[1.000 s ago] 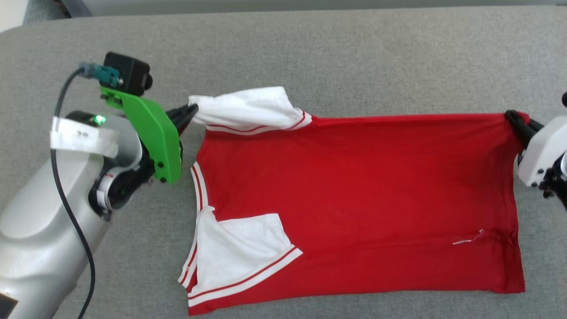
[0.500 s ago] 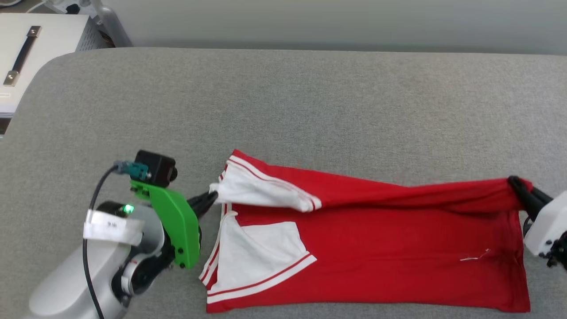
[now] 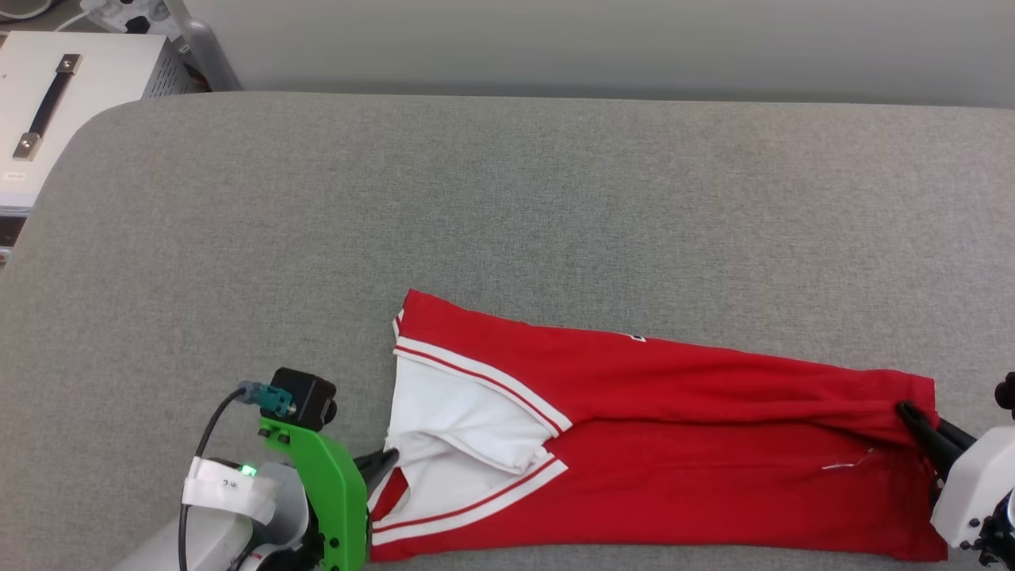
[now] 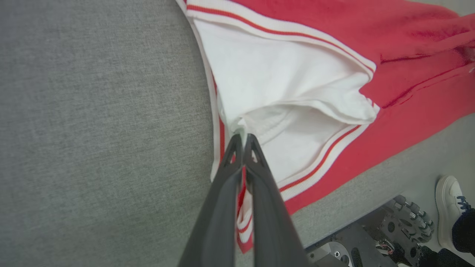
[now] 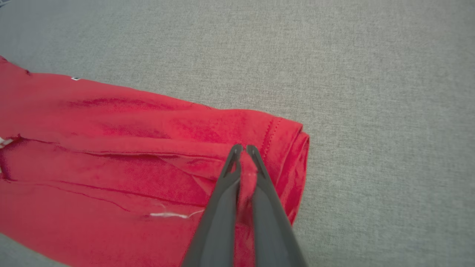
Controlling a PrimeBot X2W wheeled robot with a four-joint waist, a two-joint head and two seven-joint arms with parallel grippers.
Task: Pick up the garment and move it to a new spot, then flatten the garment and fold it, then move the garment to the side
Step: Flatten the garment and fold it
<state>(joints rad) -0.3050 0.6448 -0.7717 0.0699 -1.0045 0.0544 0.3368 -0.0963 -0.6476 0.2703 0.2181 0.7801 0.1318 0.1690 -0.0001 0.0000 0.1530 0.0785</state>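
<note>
The red garment (image 3: 674,444) lies on the grey padded table, folded lengthwise with its far half brought over the near half. Its white sleeves with red-striped trim (image 3: 460,420) are at the left end. My left gripper (image 3: 388,458) is shut on the white sleeve edge (image 4: 256,118), fingers (image 4: 237,163) pinched together. My right gripper (image 3: 908,412) is shut on the red hem corner (image 5: 246,168) at the right end, cloth bunched between its fingers (image 5: 259,185). The lettering is hidden, apart from a tiny white mark (image 3: 638,339) at the fold.
The grey table (image 3: 507,206) stretches wide beyond the garment. A white box with a black handle (image 3: 47,103) stands off the table's far left corner. Past the near table edge, the left wrist view shows my wheeled base (image 4: 393,230) and a person's white shoe (image 4: 449,207).
Both grippers pulled the garment's far edge toward me and over the near half, folding it. The head camera also tilted up, so more table and the white box show.
</note>
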